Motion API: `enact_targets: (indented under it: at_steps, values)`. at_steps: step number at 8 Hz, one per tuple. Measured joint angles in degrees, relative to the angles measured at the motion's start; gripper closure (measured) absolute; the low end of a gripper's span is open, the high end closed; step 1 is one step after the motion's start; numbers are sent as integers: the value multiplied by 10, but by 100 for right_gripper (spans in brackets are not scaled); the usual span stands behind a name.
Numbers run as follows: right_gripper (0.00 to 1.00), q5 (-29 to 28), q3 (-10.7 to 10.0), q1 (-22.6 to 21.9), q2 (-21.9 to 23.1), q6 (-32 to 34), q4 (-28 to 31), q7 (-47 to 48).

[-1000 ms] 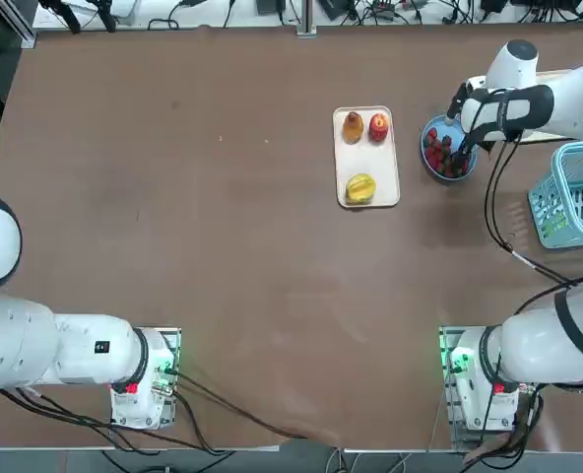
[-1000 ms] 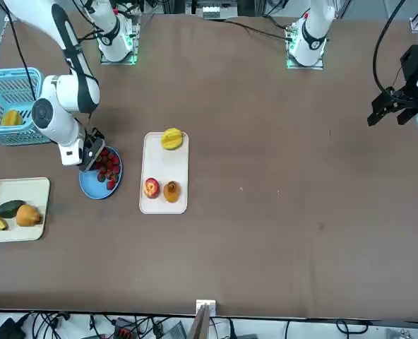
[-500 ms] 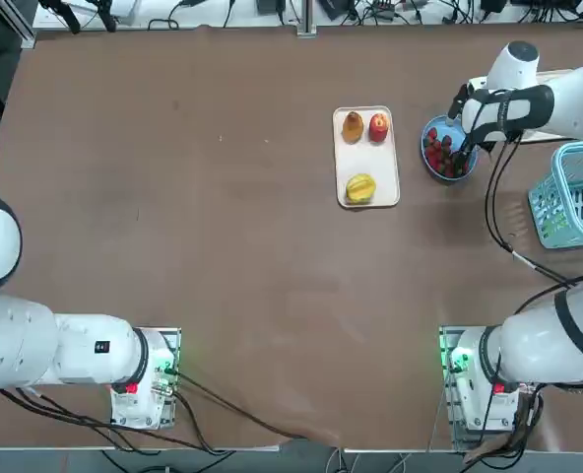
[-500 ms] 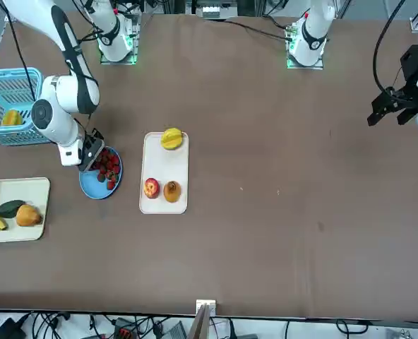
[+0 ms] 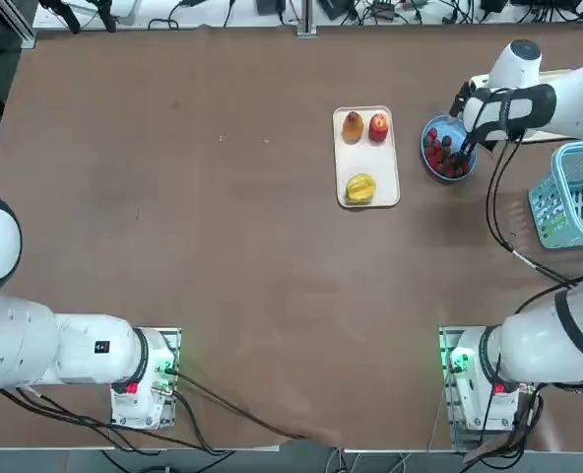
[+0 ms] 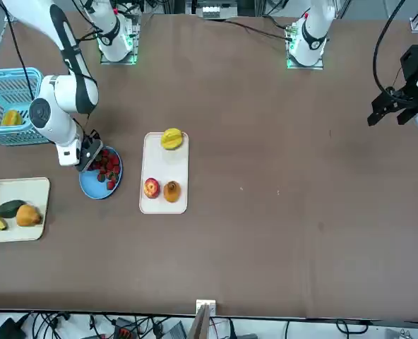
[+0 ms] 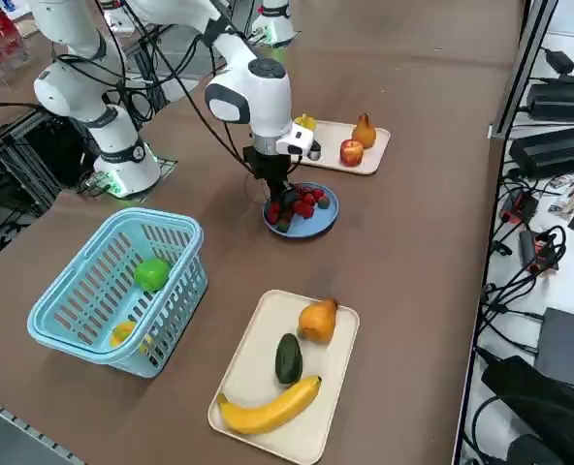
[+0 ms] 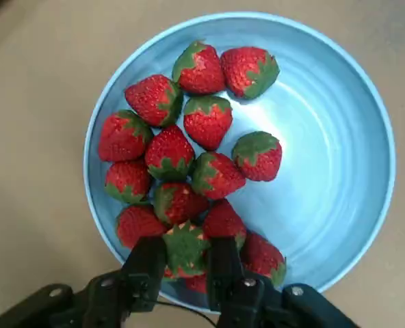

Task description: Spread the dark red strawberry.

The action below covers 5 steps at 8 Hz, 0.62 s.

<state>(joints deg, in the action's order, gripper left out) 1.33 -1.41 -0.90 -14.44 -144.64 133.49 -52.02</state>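
Right end effector point(image 8: 187, 250): over the blue plate point(image 8: 325, 171), clenched on a strawberry point(image 8: 185, 247); its green cap shows between the fingers. This berry lies at the plate's edge, among other red strawberries point(image 8: 208, 121) grouped on one side. Which is darkest, cannot tell. Plate rests on the brown tabletop point(image 5: 242, 227). Top view: left of it, a white tray point(image 5: 380, 168) bears a red apple point(image 5: 378, 127), brownish fruit point(image 5: 353, 126) and yellow fruit point(image 5: 360, 188). Farther right, a light-blue basket point(image 5: 559, 229) contains yellow point(image 7: 122, 332) and green items point(image 7: 152, 274).
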Motion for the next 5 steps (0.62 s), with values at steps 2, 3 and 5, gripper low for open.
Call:
enact_targets:
  at_steps: [2, 3, 5]
  values:
    - [63, 0, 0, 0, 0, 0, 0, 0]
    - [63, 0, 0, 0, 1, 3, -1, 0]
    - [63, 0, 0, 0, 15, 15, -9, 0]
